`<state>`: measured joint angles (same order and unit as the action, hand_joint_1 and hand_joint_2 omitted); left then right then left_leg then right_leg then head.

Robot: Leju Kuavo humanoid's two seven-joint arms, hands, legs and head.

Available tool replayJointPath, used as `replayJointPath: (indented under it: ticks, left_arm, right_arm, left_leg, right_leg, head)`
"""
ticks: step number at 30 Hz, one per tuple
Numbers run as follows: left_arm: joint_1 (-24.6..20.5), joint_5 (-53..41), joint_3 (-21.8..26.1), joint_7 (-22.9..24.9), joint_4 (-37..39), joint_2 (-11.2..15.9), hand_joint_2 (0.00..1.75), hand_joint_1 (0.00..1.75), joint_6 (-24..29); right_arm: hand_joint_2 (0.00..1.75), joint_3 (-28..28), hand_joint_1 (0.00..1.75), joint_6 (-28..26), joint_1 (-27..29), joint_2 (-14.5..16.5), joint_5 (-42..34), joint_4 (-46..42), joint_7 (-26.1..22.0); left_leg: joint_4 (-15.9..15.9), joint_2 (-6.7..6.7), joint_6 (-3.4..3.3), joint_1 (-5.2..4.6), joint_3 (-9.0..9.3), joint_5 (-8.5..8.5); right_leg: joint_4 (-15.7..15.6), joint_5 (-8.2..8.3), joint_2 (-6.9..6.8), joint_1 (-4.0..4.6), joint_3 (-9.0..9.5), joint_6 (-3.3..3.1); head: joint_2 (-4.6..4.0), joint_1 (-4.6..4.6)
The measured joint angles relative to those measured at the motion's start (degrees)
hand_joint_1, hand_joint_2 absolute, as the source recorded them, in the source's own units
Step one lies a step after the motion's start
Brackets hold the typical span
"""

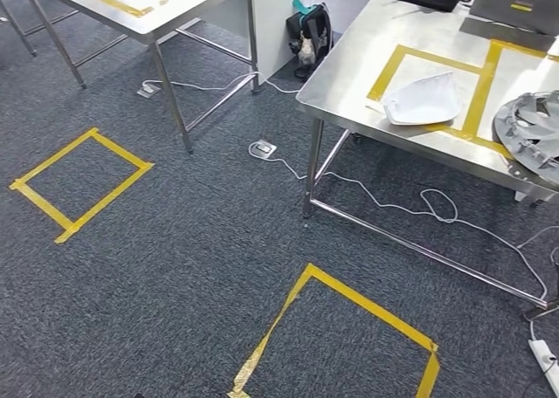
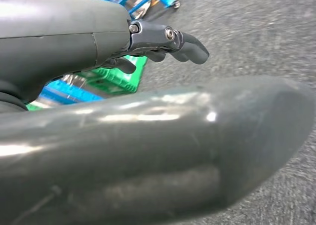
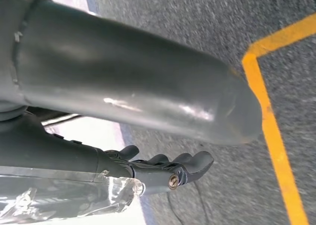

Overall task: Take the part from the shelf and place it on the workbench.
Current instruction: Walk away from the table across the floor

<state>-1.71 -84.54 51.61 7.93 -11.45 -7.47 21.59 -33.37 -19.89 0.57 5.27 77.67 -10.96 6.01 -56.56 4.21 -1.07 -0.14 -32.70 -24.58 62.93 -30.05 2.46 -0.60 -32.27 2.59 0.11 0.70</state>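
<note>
My left hand point(image 2: 160, 41) hangs over the grey carpet, its thick thumb point(image 2: 168, 146) across the foreground and its dark fingers point(image 2: 188, 46) stretched out with nothing in them. Behind it stand a blue shelf frame point(image 2: 63, 91) and a green bin point(image 2: 119, 79). My right hand point(image 3: 164, 173) also hangs over the carpet, fingers point(image 3: 197, 163) straight and apart, holding nothing. In the head view a steel workbench point(image 1: 342, 75) marked with yellow tape stands at the right. On it lie a white curved part point(image 1: 422, 99) and, at the right edge, a grey round part point(image 1: 530, 134).
Yellow tape squares mark the carpet at the left point(image 1: 79, 184) and near the front point(image 1: 342, 337). A white cable point(image 1: 396, 208) runs under the workbench to a floor socket point(image 1: 264, 148). A second steel table point(image 1: 151, 10) stands at the back left, a dark bag point(image 1: 308, 33) between the tables.
</note>
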Motion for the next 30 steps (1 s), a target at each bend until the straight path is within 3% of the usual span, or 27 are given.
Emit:
replayJointPath:
  ticks: [1, 3, 5, 6, 7, 9, 10, 12, 14, 15, 17, 18, 20, 22, 24, 26, 27, 28, 30]
  left_arm:
    - [-0.06, 0.0, 0.17, -0.13, 0.0, 0.2, 0.0, 0.0, 0.02]
    - [-0.11, 0.02, 0.36, -0.25, 0.0, 0.53, 0.0, 0.0, 0.07]
    - [0.02, 0.11, 0.5, -0.32, 0.01, 0.75, 0.0, 0.0, -0.04]
    - [0.11, 0.28, 0.58, -0.37, 0.01, 0.87, 0.0, 0.0, -0.35]
    - [0.11, 0.63, 0.75, -0.42, 0.02, 1.05, 0.0, 0.0, -0.87]
    - [-0.08, 2.02, 1.48, -0.48, 0.02, 1.65, 0.0, 0.0, -2.41]
    - [-0.19, 3.02, 2.08, -0.52, 0.02, 2.07, 0.0, 0.0, -3.26]
    - [-0.21, 5.82, 3.78, -0.93, 0.01, 3.11, 0.0, 0.0, -5.37]
    - [-0.29, 9.67, 6.17, -1.53, 0.0, 4.07, 0.0, 0.0, -8.36]
    - [-0.46, 11.84, 7.64, -1.81, 0.0, 4.44, 0.0, 0.0, -10.21]
    - [-1.09, 15.65, 10.69, -2.26, -0.01, 5.03, 0.0, 0.0, -13.68]
    - [-1.35, 17.47, 12.25, -2.37, -0.01, 5.24, 0.0, 0.0, -14.97]
    - [-1.59, 20.46, 15.31, -2.24, -0.03, 5.48, 0.0, 0.0, -16.1]
    - [-1.78, 22.05, 18.09, -2.28, -0.05, 5.52, 0.0, 0.0, -16.14]
    - [-2.28, 22.32, 19.92, -2.98, -0.07, 5.52, 0.0, 0.0, -16.13]
    - [-2.7, 22.19, 20.74, -4.41, -0.07, 5.5, 0.0, 0.0, -15.98]
    - [-2.78, 22.08, 20.94, -5.19, -0.07, 5.45, 0.0, 0.0, -15.84]
    - [-2.82, 21.93, 21.14, -5.88, -0.07, 5.37, 0.0, 0.0, -15.65]
    - [-2.91, 21.68, 21.5, -6.95, -0.07, 5.09, 0.0, 0.0, -15.32]
  right_arm:
    - [0.0, -0.1, 0.0, 0.04, -0.01, 0.04, -0.05, 0.02, 0.0]
    - [0.0, -0.23, 0.0, 0.1, -0.01, 0.11, -0.16, 0.07, -0.01]
    - [0.0, -0.44, 0.0, 0.07, 0.04, 0.16, -0.78, 0.08, -0.38]
    - [0.0, -0.72, 0.0, 0.02, 0.05, 0.17, -1.29, 0.08, -0.93]
    - [0.0, -1.09, 0.0, -0.02, 0.05, 0.19, -1.74, 0.08, -1.75]
    - [0.0, -1.66, 0.0, 0.16, 0.04, 0.2, -1.89, 0.08, -3.2]
    - [0.0, -1.75, 0.0, 0.45, 0.03, 0.2, -1.61, 0.08, -3.57]
    - [0.0, -1.75, 0.0, 1.73, -0.12, 0.2, -1.01, 0.08, -3.56]
    - [0.0, -1.77, 0.0, 3.71, -0.42, 0.2, -1.03, 0.08, -3.21]
    - [0.0, -1.87, 0.0, 4.76, -0.58, 0.2, -1.4, 0.08, -3.11]
    - [0.0, -2.5, 0.0, 6.4, -0.87, 0.19, -2.8, 0.08, -3.57]
    - [0.0, -3.03, 0.0, 6.92, -1.08, 0.19, -3.6, 0.07, -4.07]
    - [0.0, -4.12, 0.0, 7.57, -1.68, 0.17, -4.85, 0.06, -5.26]
    - [0.0, -4.89, 0.0, 7.93, -2.2, 0.18, -5.2, 0.05, -6.2]
    - [0.0, -5.35, 0.0, 8.03, -2.39, 0.2, -5.02, 0.07, -6.73]
    - [0.0, -5.61, 0.0, 8.02, -2.39, 0.21, -4.63, 0.08, -6.98]
    - [0.0, -5.69, 0.0, 8.02, -2.39, 0.21, -4.4, 0.08, -7.03]
    - [0.0, -5.75, 0.0, 8.04, -2.41, 0.2, -4.21, 0.08, -7.04]
    - [0.0, -5.83, 0.0, 8.17, -2.49, 0.06, -3.92, 0.08, -6.98]
  left_leg:
    - [-0.14, 0.64, 0.26, -0.01, -0.21, 0.11]
    - [-0.27, 1.86, 1.02, 0.08, -0.84, 0.51]
    - [-0.3, 2.53, 1.76, 0.32, -1.34, 0.79]
    - [-0.94, 1.75, 2.05, 0.32, -1.77, 0.28]
    - [-2.83, 0.42, 2.27, 0.27, -2.71, -1.0]
    - [-9.63, -2.46, 2.65, 0.2, -5.89, -4.8]
    - [-13.39, -3.05, 2.81, 0.22, -7.59, -6.38]
    - [-16.32, -3.4, 2.93, 0.25, -8.68, -6.62]
    - [-11.33, -4.11, 2.87, 0.26, -5.77, -3.43]
    - [-7.36, -5.39, 2.83, 0.2, -3.53, -1.8]
    - [-1.5, -7.37, 2.38, -0.04, -0.47, -0.39]
    - [-0.49, -7.7, 2.09, -0.17, -0.07, -0.48]
    - [-0.21, -6.66, 1.34, -0.18, -0.24, -0.51]
    - [-0.06, -5.69, 0.62, -0.01, -0.24, -0.3]
    - [-0.01, -4.58, 0.03, 0.08, -0.3, -0.14]
    - [-0.03, -3.17, -0.23, 0.0, -0.37, -0.07]
    - [-0.05, -2.42, -0.24, -0.04, -0.36, -0.05]
    - [-0.06, -1.69, -0.22, -0.05, -0.3, -0.03]
    - [-0.09, -0.32, -0.06, 0.0, -0.19, 0.04]
  right_leg:
    - [-2.98, 0.96, 1.47, -0.23, 1.44, 0.0]
    - [-4.89, 1.09, 3.08, -0.38, 2.32, -0.12]
    - [-5.04, 1.46, 1.69, -0.24, 2.38, -0.73]
    - [-5.21, 1.67, 0.97, -0.21, 2.42, -1.1]
    - [-5.43, 1.85, 0.18, -0.21, 2.45, -1.49]
    - [-5.6, 1.99, -1.42, -0.02, 2.41, -1.93]
    - [-5.61, 1.98, -2.29, 0.08, 2.36, -2.06]
    - [-5.61, 1.93, -3.84, 0.15, 2.36, -2.12]
    - [-5.6, 1.85, -5.18, 0.14, 2.48, -2.04]
    - [-5.55, 1.73, -5.77, 0.27, 2.53, -1.88]
    - [-5.34, 1.39, -6.86, 0.67, 2.48, -1.41]
    - [-5.29, 1.27, -7.4, 0.88, 2.46, -1.17]
    - [-5.29, 1.02, -8.22, 0.9, 2.6, -0.73]
    - [-3.18, -0.58, -6.56, 0.69, 1.81, -0.25]
    - [3.42, -4.03, -3.84, 0.56, -1.17, 0.05]
    - [10.37, -6.41, -2.83, 0.55, -4.69, 0.13]
    - [11.4, -6.08, -2.65, 0.56, -5.42, 0.1]
    - [10.1, -4.65, -2.48, 0.54, -5.05, 0.02]
    - [2.73, -0.48, -1.02, 0.39, -1.87, -0.18]
  head:
    - [0.0, -0.04]
    - [0.0, -0.08]
    - [0.0, -0.09]
    - [0.0, -0.23]
    - [0.0, -0.36]
    - [0.0, -0.62]
    - [0.0, -0.64]
    - [0.0, -0.66]
    - [0.0, -0.67]
    - [0.0, -0.68]
    - [0.0, -0.67]
    - [0.0, -0.62]
    - [0.0, -0.45]
    - [0.0, -0.2]
    - [0.0, 0.16]
    - [0.0, 0.29]
    - [0.0, 0.32]
    - [0.0, 0.31]
    - [0.0, 0.34]
